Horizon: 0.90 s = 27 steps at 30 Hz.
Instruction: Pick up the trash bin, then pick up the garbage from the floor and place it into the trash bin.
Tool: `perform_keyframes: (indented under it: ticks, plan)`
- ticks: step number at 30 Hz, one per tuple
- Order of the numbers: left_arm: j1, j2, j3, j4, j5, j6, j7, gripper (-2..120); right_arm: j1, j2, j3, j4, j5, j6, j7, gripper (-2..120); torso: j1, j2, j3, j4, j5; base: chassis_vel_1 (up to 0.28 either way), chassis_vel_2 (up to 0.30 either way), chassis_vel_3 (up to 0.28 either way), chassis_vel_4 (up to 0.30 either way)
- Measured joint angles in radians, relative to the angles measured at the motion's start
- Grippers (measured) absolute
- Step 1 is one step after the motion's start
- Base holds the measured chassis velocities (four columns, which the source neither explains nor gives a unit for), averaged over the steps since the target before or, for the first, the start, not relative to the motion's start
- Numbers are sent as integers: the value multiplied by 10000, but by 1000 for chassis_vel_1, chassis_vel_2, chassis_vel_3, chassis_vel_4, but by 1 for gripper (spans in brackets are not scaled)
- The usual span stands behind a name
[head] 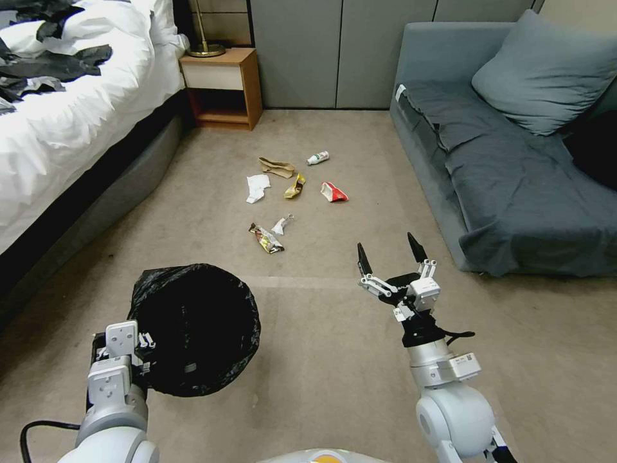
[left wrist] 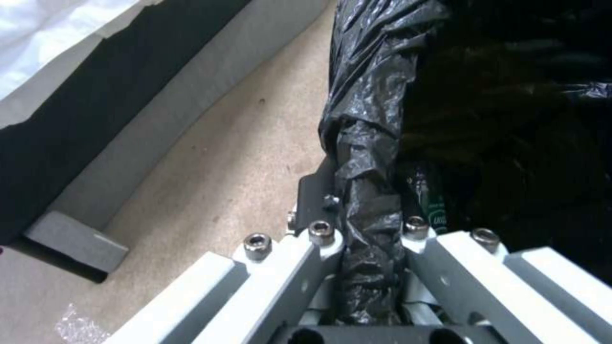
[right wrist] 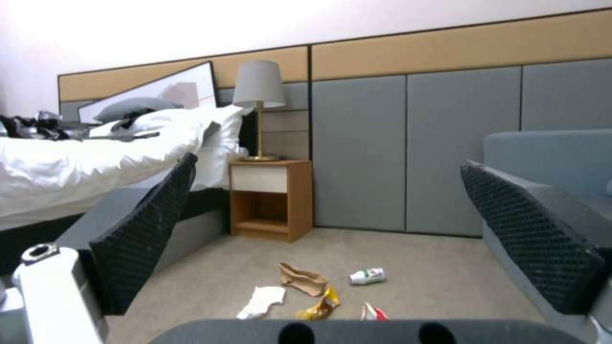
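On carpet (head: 334, 360) btwn bed (head: 58, 128) & grey sofa (head: 514, 193): open lane fwd to the garbage, nightstand (head: 222, 87) well behind it. Items: brown paper bag (head: 277, 167), small bottle w/ green label (head: 317, 157) (text unreadable), white scrap (head: 257, 188), yellow wrapper (head: 295, 186), red wrapper (head: 333, 191), foil wrapper (head: 266, 238). Right gripper (head: 391, 253) held low short of the litter, fingers spread wide, nothing held. Left gripper (left wrist: 370, 239) clamped on bag-lined rim of trash bin (head: 196, 325), bin tipped, mouth toward cam, by the bed side.
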Motion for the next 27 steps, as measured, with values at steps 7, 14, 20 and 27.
perform_keyframes:
  ticks: [7, 14, 20, 27]
  plan:
    - [-20, -4, -16, 28, -2, 0, 0, 1, 22, 4, -11, -32, 1, 11, -2, 100, -1, 0, 0, 0, 0, -56, 68, 65, -55]
    - [-62, -2, -74, 50, -6, 0, -2, 1, 36, -13, -25, -61, 62, 23, -10, 100, 0, 0, 0, -1, 1, -193, 205, 195, -192]
    - [-80, -16, -80, 57, -11, 3, -17, 1, 37, -41, -22, -61, 97, 34, -46, 100, 0, 0, 1, 1, -5, -268, 260, 255, -274]
    - [-52, -3, -145, 54, -29, 11, -38, 1, 40, -42, -59, -73, 99, 38, -60, 100, 1, 0, 1, -2, -5, -294, 289, 287, -280]
